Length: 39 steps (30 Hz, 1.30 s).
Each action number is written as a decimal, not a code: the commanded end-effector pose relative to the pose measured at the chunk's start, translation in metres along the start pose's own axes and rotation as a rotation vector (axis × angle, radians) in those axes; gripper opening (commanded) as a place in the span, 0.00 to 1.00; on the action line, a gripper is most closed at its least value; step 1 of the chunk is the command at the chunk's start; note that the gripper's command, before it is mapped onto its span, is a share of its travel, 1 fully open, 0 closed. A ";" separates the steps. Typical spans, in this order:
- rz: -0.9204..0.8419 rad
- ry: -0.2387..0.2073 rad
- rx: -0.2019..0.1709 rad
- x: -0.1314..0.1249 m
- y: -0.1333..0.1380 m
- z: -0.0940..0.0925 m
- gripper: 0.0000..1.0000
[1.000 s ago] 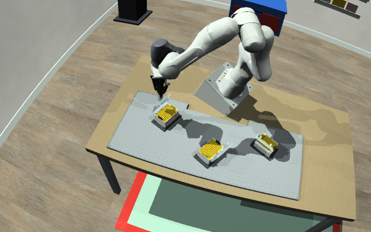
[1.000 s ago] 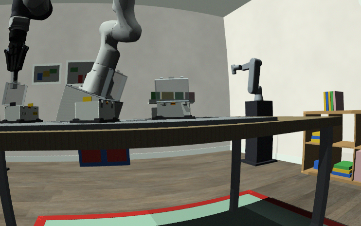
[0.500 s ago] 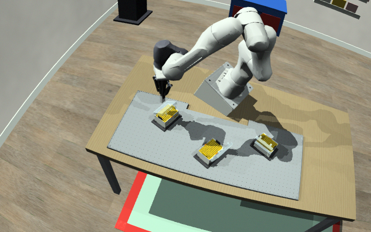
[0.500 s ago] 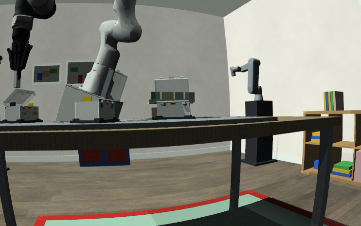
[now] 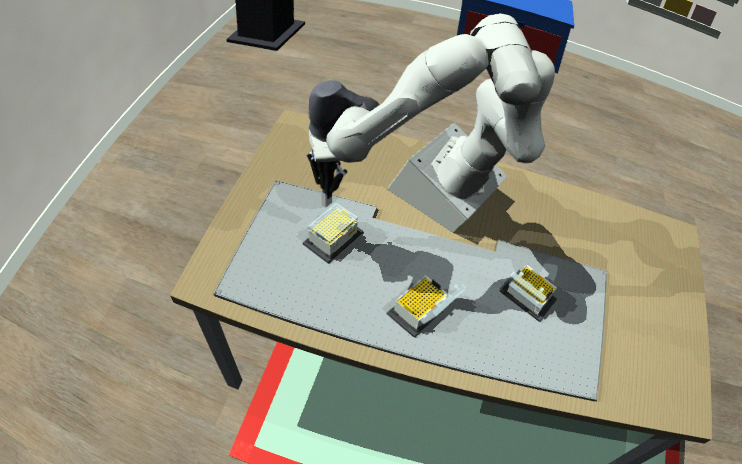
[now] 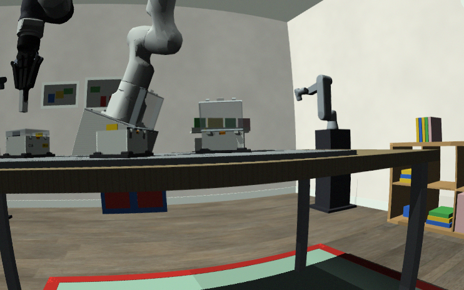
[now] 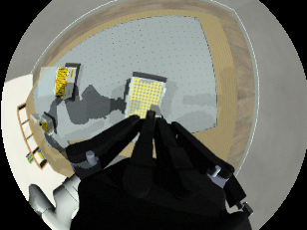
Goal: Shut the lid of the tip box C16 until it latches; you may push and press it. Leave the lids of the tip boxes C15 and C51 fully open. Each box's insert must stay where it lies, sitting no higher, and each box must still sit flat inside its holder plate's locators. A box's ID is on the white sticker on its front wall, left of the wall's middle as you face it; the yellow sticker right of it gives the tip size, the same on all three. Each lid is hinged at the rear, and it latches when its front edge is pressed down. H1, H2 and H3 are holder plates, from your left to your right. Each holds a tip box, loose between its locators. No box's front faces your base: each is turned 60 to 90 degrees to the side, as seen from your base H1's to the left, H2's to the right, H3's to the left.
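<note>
The tip box (image 5: 332, 227) at the mat's far left corner has its clear lid down over the yellow tips. In the low side view this box (image 6: 27, 140) looks closed and flat in its holder plate. I cannot tell whether it is latched, and its white sticker is too small to read for sure. My gripper (image 5: 327, 195) (image 6: 23, 104) is shut and empty. It points down and hangs a clear gap above the box's rear edge. In the wrist view the fingertips (image 7: 152, 117) overlap the box's near edge.
Two more tip boxes stand on the grey mat, a middle one (image 5: 420, 299) and a right one (image 5: 530, 287). Both have their lids open, and the right box's lid (image 6: 220, 114) stands upright. My tilted base block (image 5: 445, 180) is behind them.
</note>
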<state>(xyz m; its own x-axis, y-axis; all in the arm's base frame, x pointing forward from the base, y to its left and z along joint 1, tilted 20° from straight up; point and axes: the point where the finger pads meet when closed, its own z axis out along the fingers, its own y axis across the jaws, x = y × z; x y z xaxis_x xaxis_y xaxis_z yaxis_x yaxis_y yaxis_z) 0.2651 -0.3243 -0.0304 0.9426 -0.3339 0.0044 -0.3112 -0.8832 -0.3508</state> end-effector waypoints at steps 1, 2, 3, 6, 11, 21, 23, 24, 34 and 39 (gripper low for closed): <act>0.009 0.001 -0.004 0.000 0.001 -0.001 0.00; 0.009 0.001 -0.004 0.000 0.001 -0.001 0.00; 0.009 0.001 -0.004 0.000 0.001 -0.001 0.00; 0.009 0.001 -0.004 0.000 0.001 -0.001 0.00; 0.009 0.001 -0.004 0.000 0.001 -0.007 0.00; 0.009 0.001 -0.004 0.000 0.001 -0.023 0.00; 0.009 0.001 -0.004 0.000 0.001 -0.027 0.00; 0.009 0.001 -0.004 0.000 0.001 -0.029 0.00; 0.009 0.001 -0.004 0.000 0.001 -0.049 0.00; 0.009 0.001 -0.004 0.000 0.001 -0.055 0.00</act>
<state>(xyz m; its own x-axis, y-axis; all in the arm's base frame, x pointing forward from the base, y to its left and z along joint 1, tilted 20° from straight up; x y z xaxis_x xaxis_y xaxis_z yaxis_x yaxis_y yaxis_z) 0.2594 -0.3441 0.0167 0.9436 -0.3309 0.0136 -0.3066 -0.8883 -0.3419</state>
